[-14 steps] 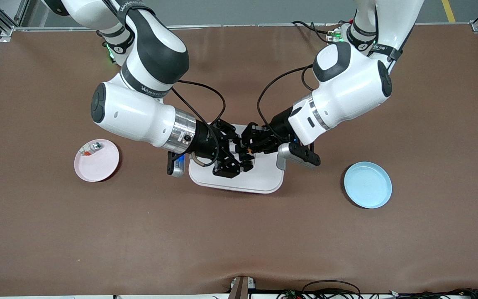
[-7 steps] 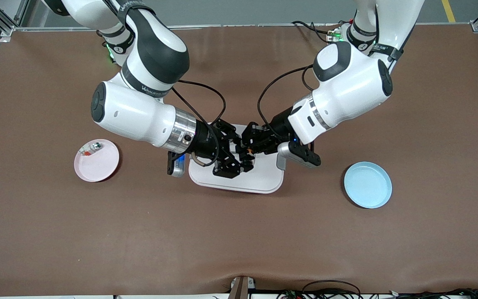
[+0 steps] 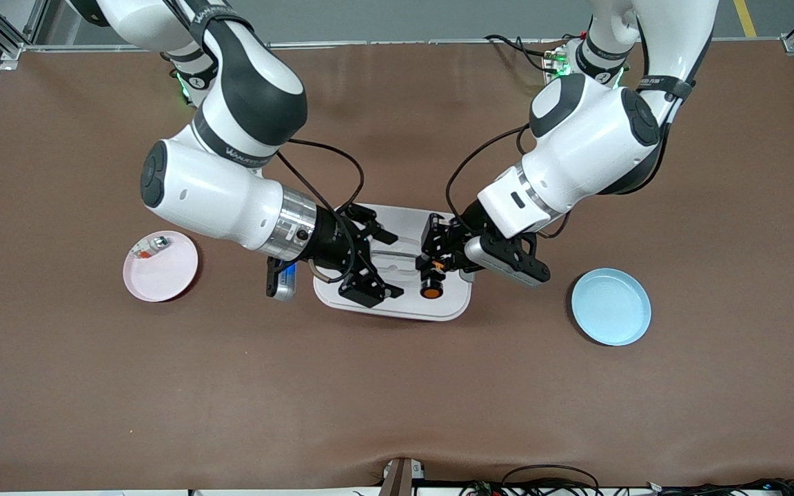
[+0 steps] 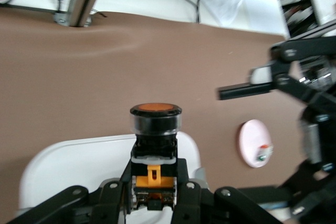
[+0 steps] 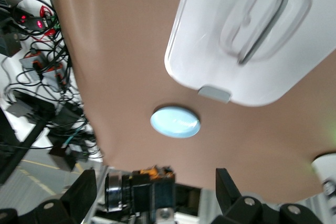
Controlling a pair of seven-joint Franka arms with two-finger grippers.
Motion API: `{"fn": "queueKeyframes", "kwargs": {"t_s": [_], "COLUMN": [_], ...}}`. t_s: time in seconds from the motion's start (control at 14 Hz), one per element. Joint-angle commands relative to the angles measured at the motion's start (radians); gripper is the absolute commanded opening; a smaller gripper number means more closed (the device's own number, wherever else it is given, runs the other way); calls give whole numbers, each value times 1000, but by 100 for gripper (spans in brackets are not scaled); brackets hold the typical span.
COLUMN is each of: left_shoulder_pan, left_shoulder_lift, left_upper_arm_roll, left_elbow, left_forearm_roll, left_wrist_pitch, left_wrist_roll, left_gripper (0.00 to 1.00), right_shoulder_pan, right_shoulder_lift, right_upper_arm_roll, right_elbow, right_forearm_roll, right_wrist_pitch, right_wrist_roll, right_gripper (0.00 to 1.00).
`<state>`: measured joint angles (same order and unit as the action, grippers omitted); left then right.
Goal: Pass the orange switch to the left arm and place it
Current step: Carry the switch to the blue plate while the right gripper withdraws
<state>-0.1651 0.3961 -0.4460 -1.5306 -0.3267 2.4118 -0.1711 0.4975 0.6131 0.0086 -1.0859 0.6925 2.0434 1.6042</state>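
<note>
The orange switch (image 3: 430,284), black-bodied with a round orange cap, hangs over the white box (image 3: 453,297), toward its edge nearer the front camera. My left gripper (image 3: 433,264) is shut on its body. In the left wrist view the switch (image 4: 155,129) stands up between the gripper (image 4: 155,182) fingers, cap outward. My right gripper (image 3: 379,266) is open over the box's end toward the right arm, a short gap from the switch, holding nothing. The right wrist view shows its gripper (image 5: 155,184) spread wide, the switch (image 5: 137,188) beyond it.
A pink plate (image 3: 163,272) holding a small silver-and-red item (image 3: 150,246) lies toward the right arm's end. A blue plate (image 3: 611,306) lies toward the left arm's end. The box lid has a recessed handle (image 5: 265,22) and a grey clip (image 5: 214,93).
My right gripper opened, let go of the switch and drew back toward its own end. The left gripper, still shut on the switch, pulled away toward the left arm's end.
</note>
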Motion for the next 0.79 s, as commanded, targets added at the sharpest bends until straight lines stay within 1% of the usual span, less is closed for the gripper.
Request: {"fn": "queueKeyframes", "kwargs": {"t_s": [0.0, 0.21, 0.36, 0.57, 0.72], "left_shoulder_pan": [38, 64, 102, 174, 220], "left_shoulder_lift": [0, -16, -26, -31, -28], "left_upper_arm_roll": [-2, -2, -3, -4, -2], "left_elbow": [15, 18, 17, 14, 4], "left_forearm_roll": [136, 236, 262, 264, 265], "left_wrist_pitch": [-83, -183, -264, -371, -424], "left_wrist_roll": [22, 37, 83, 298, 454], "left_gripper": [0, 0, 0, 0, 0], "right_shoulder_pan": [-68, -149, -200, -252, -299], "right_shoulder_lift": [-1, -33, -44, -65, -78], "right_upper_arm_roll": [7, 7, 8, 7, 7], "right_elbow": [29, 29, 29, 29, 27], "right_forearm_roll": [-43, -87, -123, -255, -310], "right_wrist_pitch": [-136, -305, -391, -540, -616], "right_wrist_roll": [-151, -344, -458, -683, -818], "right_gripper": [100, 100, 100, 100, 100]}}
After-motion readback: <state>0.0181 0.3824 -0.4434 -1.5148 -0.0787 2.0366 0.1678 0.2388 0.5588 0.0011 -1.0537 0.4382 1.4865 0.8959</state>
